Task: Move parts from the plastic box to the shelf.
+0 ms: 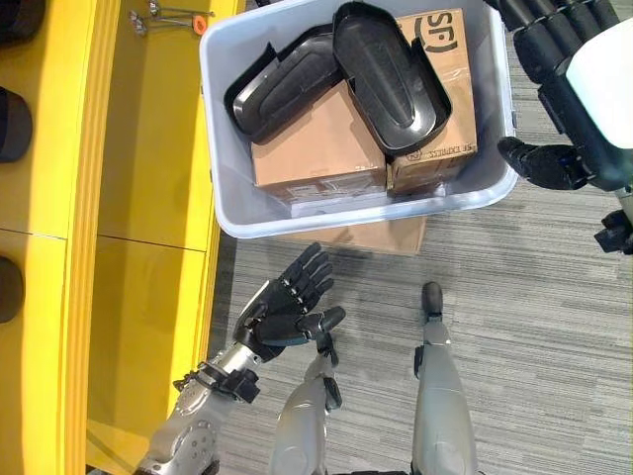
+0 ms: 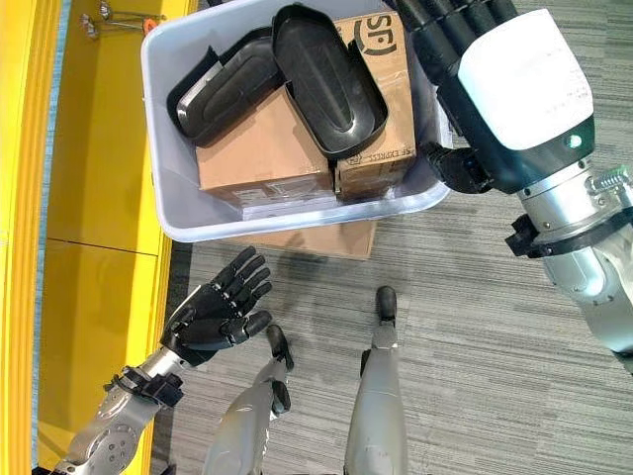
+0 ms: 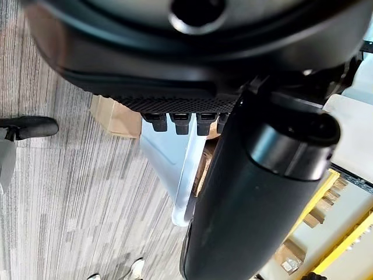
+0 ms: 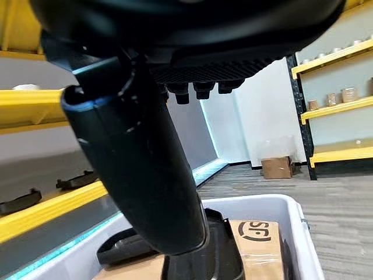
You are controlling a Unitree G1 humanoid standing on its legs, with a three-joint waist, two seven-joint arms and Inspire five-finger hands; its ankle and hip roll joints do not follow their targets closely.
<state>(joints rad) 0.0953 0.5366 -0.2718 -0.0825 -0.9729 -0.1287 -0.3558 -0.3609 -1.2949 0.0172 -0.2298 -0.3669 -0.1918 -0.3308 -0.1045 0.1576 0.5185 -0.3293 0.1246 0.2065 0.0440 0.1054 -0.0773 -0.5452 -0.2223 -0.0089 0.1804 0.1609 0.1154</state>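
The pale plastic box [image 1: 233,220] stands on a cardboard carton ahead of me. Two black tray-shaped parts lie in it on top of cardboard cartons: one long oval part [image 1: 388,77] and a second part [image 1: 282,91] to its left, overlapping. The yellow shelf [image 1: 148,158] runs along the left side. My left hand [image 1: 289,305] is open, palm inward, just in front of the box's near wall and holds nothing. My right hand [image 2: 514,89] hovers open over the box's right rim, fingers straight and its thumb [image 1: 539,160] outside the wall, touching no part.
A cardboard carton [image 1: 381,237] pokes out from under the box. Dark parts [image 1: 12,124] lie on the shelf's far left, and small metal tools [image 1: 168,15] lie near its top. Grey carpet [image 1: 534,327] spreads to the right of the box.
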